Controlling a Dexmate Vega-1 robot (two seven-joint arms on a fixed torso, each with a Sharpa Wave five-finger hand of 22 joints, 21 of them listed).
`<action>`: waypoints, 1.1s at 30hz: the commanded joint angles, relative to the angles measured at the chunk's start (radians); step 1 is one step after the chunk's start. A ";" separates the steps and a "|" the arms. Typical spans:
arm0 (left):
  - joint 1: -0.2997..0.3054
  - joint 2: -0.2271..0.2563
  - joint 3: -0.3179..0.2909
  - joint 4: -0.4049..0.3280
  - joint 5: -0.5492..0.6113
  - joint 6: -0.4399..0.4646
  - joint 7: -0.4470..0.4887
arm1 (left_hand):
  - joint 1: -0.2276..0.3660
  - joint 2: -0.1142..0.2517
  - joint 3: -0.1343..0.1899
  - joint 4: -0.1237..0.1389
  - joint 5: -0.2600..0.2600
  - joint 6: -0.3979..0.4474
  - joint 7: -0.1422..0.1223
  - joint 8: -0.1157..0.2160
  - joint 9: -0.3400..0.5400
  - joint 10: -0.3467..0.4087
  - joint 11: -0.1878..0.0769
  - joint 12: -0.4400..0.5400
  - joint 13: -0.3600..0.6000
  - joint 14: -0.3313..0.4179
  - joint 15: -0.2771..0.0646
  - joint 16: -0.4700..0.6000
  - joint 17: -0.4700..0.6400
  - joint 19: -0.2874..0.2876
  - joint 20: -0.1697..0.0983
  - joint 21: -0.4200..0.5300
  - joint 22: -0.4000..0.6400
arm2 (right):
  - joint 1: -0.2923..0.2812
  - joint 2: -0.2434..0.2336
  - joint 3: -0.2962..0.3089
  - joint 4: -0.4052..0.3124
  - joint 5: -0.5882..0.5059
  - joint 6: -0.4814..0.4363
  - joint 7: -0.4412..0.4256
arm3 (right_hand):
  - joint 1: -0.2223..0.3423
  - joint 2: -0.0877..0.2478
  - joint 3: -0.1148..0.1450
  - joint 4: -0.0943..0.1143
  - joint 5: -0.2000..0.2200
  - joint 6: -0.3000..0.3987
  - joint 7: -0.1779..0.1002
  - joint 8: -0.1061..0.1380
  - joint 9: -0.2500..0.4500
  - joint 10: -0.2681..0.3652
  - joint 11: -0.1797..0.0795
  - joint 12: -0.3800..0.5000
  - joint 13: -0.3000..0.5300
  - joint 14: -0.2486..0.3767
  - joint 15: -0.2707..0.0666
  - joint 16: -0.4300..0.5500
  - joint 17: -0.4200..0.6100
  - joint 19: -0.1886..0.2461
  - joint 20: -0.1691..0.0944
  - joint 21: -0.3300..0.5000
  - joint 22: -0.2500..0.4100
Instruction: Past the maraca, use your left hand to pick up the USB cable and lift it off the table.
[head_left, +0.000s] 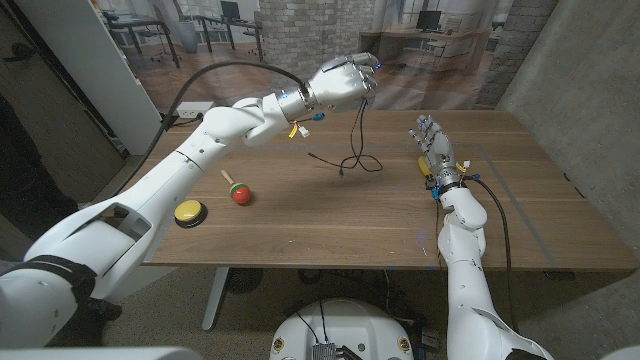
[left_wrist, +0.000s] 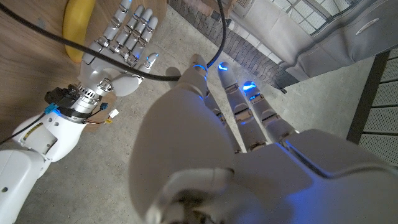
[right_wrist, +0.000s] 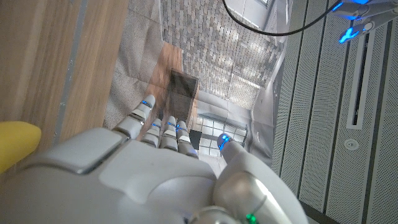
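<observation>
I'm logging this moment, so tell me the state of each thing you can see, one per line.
Black USB cable: pinched by the left hand, hanging, its lower loop at the tabletop.
Left hand: raised above the table, holding the cable.
Right hand: fingers apart, holding nothing.
Red-headed wooden maraca: lying on the table.
Yellow round button: sitting on the table, untouched.

head view overhead, wrist views close, upturned
</observation>
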 joint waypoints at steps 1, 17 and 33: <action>0.003 0.002 -0.004 -0.023 0.016 0.035 0.035 | 0.007 0.005 -0.001 0.005 0.005 0.004 -0.002 0.002 0.003 0.080 -0.042 0.003 0.238 0.012 -0.177 0.002 0.007 -0.002 -0.003 0.008 0.003 | -0.006 0.003 -0.003 -0.010 0.001 0.001 0.001 | 0.002 0.047 0.008 0.000 0.002 0.005 0.005 -0.002 0.003 0.006 0.002 -0.003 0.005 0.007 0.002 0.000 0.002 0.008 -0.003 -0.003 0.002; 0.004 0.003 -0.015 -0.022 0.028 0.078 0.110 | 0.009 0.005 -0.001 0.005 0.007 0.007 -0.005 0.003 0.003 0.080 -0.043 -0.004 0.247 0.017 -0.177 0.000 0.022 -0.004 0.000 0.016 0.002 | -0.022 0.011 -0.014 -0.038 -0.015 -0.003 -0.012 | 0.002 0.047 0.008 0.001 0.002 0.006 0.004 -0.002 0.003 0.005 0.003 -0.003 0.005 0.006 0.001 0.000 0.003 0.008 -0.003 -0.003 0.002; -0.023 -0.005 -0.001 0.039 0.040 0.107 0.248 | 0.010 0.004 -0.002 0.005 0.007 0.008 -0.007 0.003 0.003 0.084 -0.042 -0.011 0.250 0.021 -0.178 -0.005 0.034 -0.007 0.000 0.023 0.000 | -0.081 0.040 -0.038 -0.112 -0.050 -0.003 -0.055 | 0.003 0.047 0.008 0.000 0.002 0.006 0.005 -0.002 0.003 0.006 0.001 -0.003 0.005 0.007 0.002 0.000 0.002 0.008 -0.002 -0.003 0.002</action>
